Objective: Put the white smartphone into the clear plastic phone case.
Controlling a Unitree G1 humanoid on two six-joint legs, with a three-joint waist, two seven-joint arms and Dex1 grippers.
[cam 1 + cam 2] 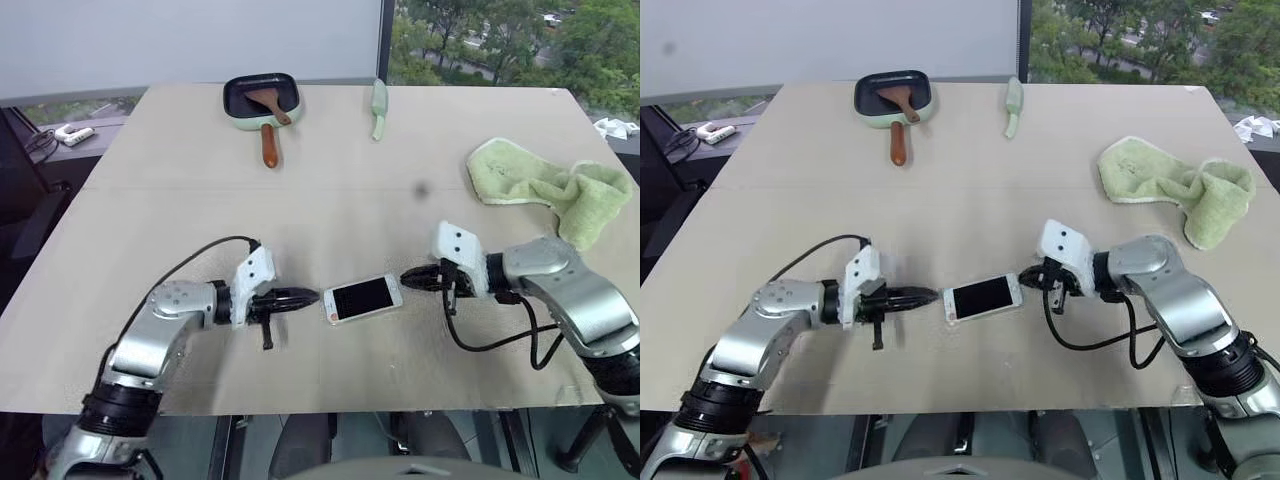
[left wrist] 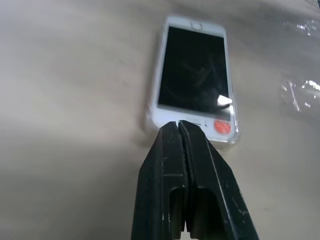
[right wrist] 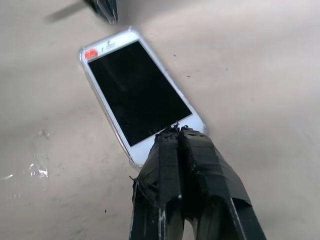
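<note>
Item: white smartphone [image 1: 363,298], flat, black-screened, rounded corners, lying screen up on the beige wooden table [image 1: 330,200]. It appears already seated inside the clear plastic phone case [image 2: 233,137], whose rim shows around its edge.

Left gripper [image 1: 312,296]: fingers pressed together, empty, at one short end of the smartphone.

Right gripper [image 1: 406,279]: likewise closed, empty, at the opposite end, probably bracketing it for pressing home.

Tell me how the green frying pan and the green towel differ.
The green frying pan is rigid, with a dark inside and a wooden handle; the green towel is soft and crumpled. The pan holds a wooden spatula; the towel holds nothing. Both are pale green and lie on the table, far from the grippers.
</note>
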